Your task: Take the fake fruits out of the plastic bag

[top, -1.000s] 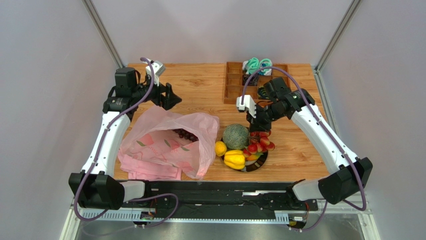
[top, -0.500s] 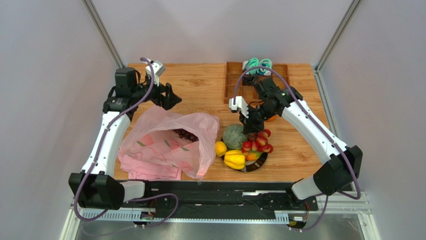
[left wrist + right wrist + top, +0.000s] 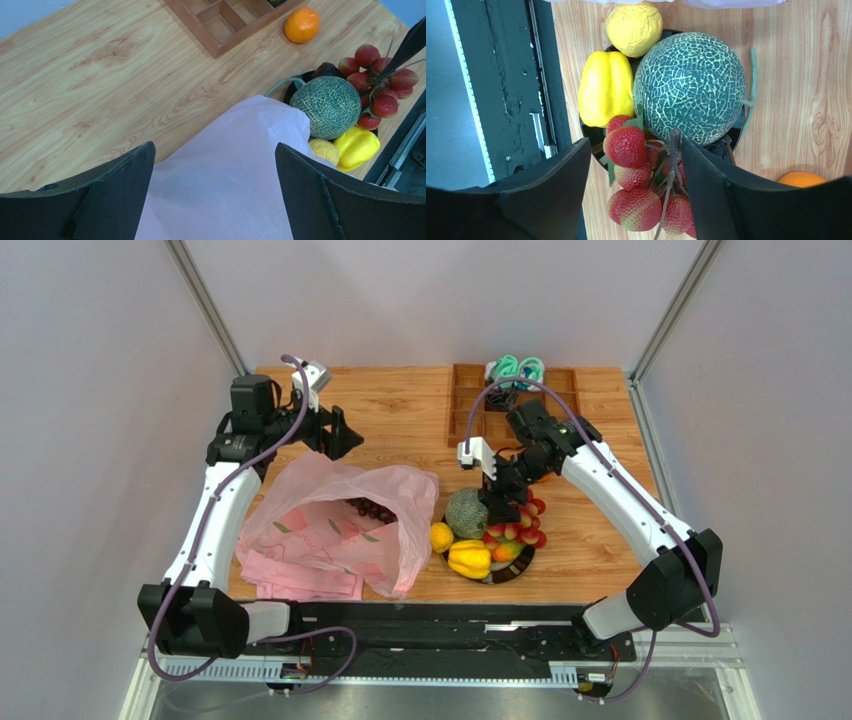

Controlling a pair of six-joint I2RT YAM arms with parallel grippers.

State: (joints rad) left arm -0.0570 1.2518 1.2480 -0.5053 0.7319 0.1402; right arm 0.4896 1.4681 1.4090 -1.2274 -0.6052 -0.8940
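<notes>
The pink plastic bag point(image 3: 330, 525) lies at the left with dark grapes point(image 3: 370, 508) in its mouth. On a dark plate point(image 3: 520, 570) beside it sit the netted melon point(image 3: 688, 85), lemon point(image 3: 633, 27) and yellow lobed piece point(image 3: 605, 87). The red berries point(image 3: 628, 147) lie at the plate's edge between the jaws of my right gripper point(image 3: 635, 145), which is opening; their stem leans on one finger. An orange point(image 3: 302, 25) rests on the table beyond the plate. My left gripper point(image 3: 215, 150) hangs open over the bag's far edge, holding nothing.
A wooden compartment tray point(image 3: 470, 405) with teal and black items point(image 3: 515, 368) stands at the back. A folded pink cloth point(image 3: 300, 582) lies under the bag near the front edge. The black base rail point(image 3: 501, 90) runs just beside the plate.
My right gripper moved down a little at the red berries by the plate's edge and is now opening, with them still between its jaws. The left arm has not moved.
</notes>
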